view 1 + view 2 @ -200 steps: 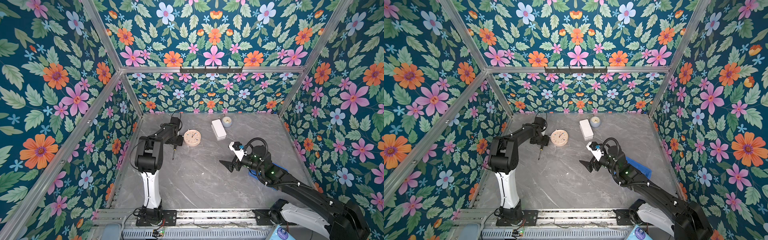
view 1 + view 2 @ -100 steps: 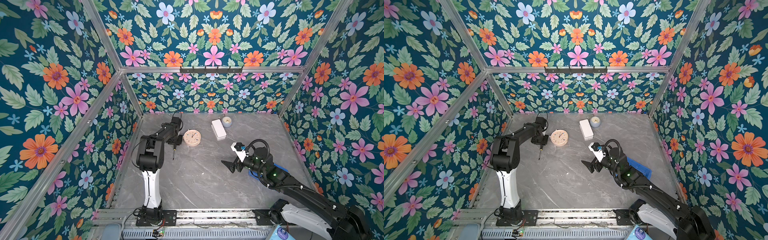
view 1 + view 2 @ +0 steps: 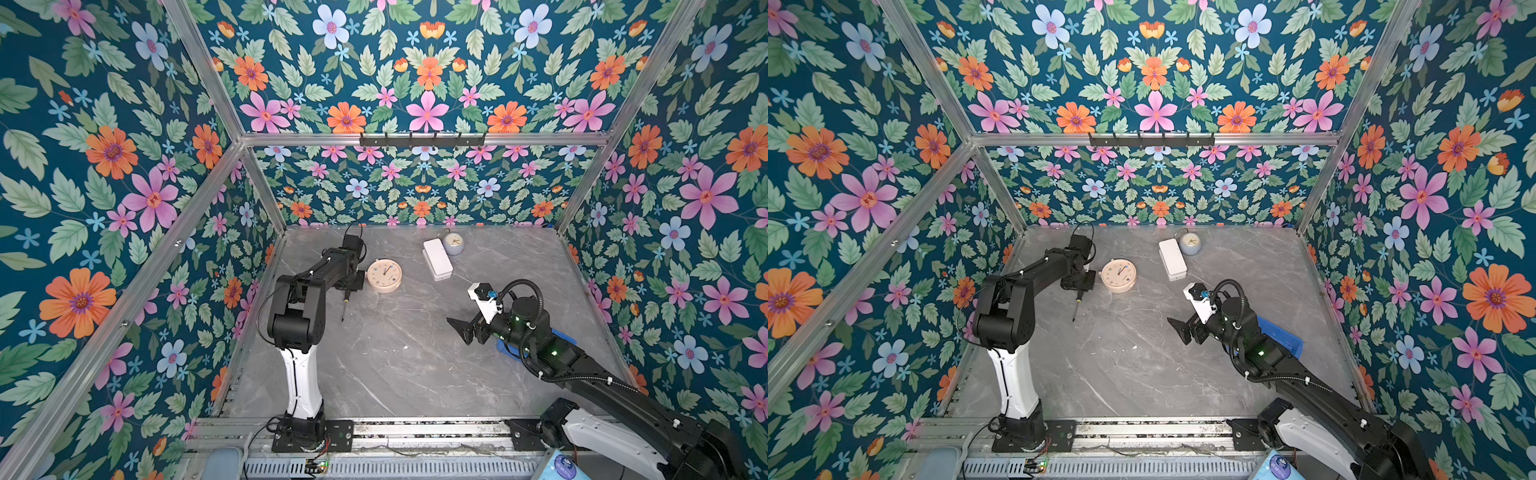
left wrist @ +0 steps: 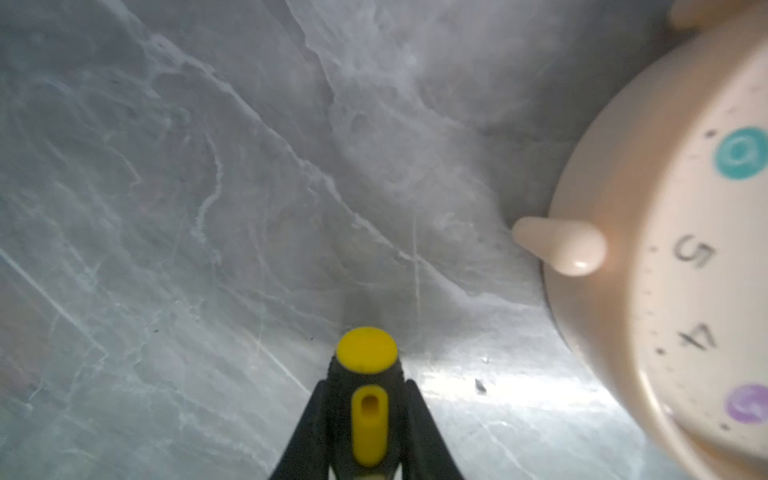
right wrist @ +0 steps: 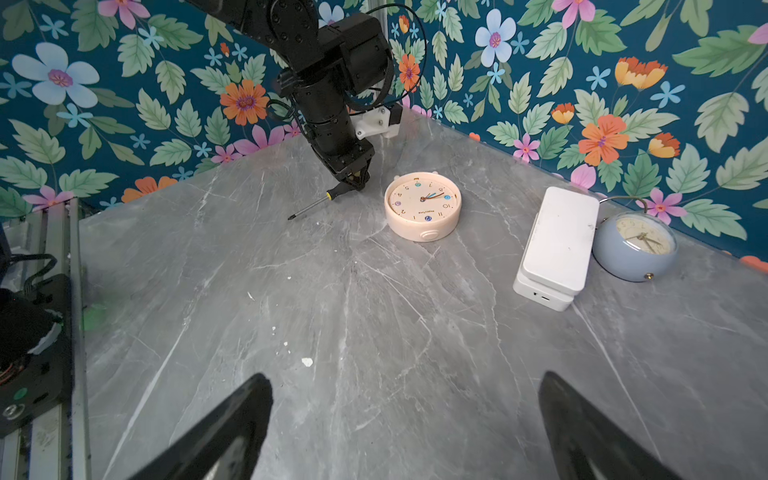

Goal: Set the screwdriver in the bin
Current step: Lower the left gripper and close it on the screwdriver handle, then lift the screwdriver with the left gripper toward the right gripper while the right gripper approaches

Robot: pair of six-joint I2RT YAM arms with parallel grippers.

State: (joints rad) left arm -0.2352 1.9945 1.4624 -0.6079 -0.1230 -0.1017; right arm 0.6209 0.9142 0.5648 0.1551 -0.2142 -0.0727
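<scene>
Left end effector (image 4: 366, 384) jaws close since earlier frame, now clamped on screwdriver (image 5: 316, 203) handle. Tool low on table (image 5: 374, 311), just beside round clock (image 5: 422, 205), apparently not yet lifted. Right end effector (image 5: 404, 376) spread apart, empty. Bin (image 3: 563, 336) well apart, partly under right arm. Grasp looks secured; lift and carry remain.

The gap between the left fingers (image 4: 305, 432) is filled by the screwdriver (image 4: 368, 399), and just beside them passage is blocked by the peach clock (image 4: 665, 257); opposite, bare desk (image 3: 395, 353) is found. Ahead of the right fingers (image 5: 232, 424) an open stretch of desk is offered, bounded by the white box (image 5: 557, 245) and blue clock (image 5: 636, 245). Behind them, the bin (image 3: 1285, 338) is largely covered by the right arm (image 3: 1316, 395).
</scene>
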